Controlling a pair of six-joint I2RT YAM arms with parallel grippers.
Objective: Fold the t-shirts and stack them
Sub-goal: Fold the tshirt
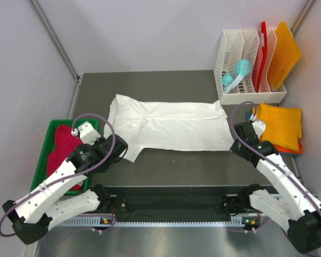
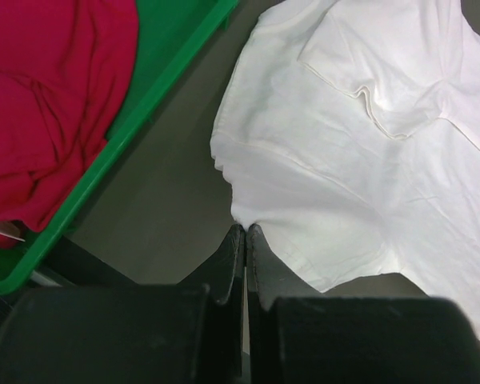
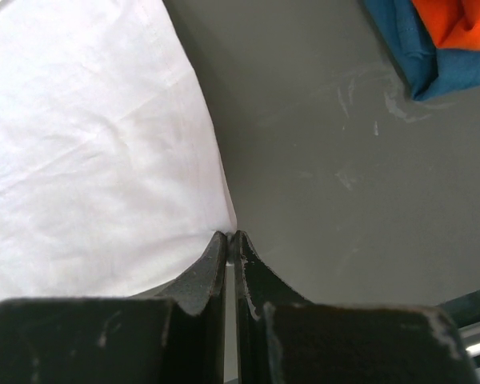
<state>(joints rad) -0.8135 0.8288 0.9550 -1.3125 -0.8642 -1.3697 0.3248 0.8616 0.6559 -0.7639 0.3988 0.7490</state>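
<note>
A large white t-shirt (image 1: 171,126) lies spread across the dark table, folded into a long band. My left gripper (image 1: 123,145) is shut on its near left edge; the left wrist view shows the cloth (image 2: 360,160) pinched at the fingertips of that gripper (image 2: 246,230). My right gripper (image 1: 234,140) is shut on the near right corner, with the white cloth (image 3: 88,144) caught between the tips of the gripper (image 3: 230,236). A crimson-pink t-shirt (image 1: 64,147) lies crumpled in a green bin (image 1: 43,155). A folded yellow-orange t-shirt (image 1: 281,124) tops a stack at the right, over an orange t-shirt (image 3: 456,20) and a blue t-shirt (image 3: 416,64).
A white rack (image 1: 241,64) at the back right holds a red board (image 1: 262,48), an orange board (image 1: 283,51) and a teal roll (image 1: 236,74). The green bin's wall (image 2: 144,120) runs close beside my left gripper. Grey walls enclose the table on three sides.
</note>
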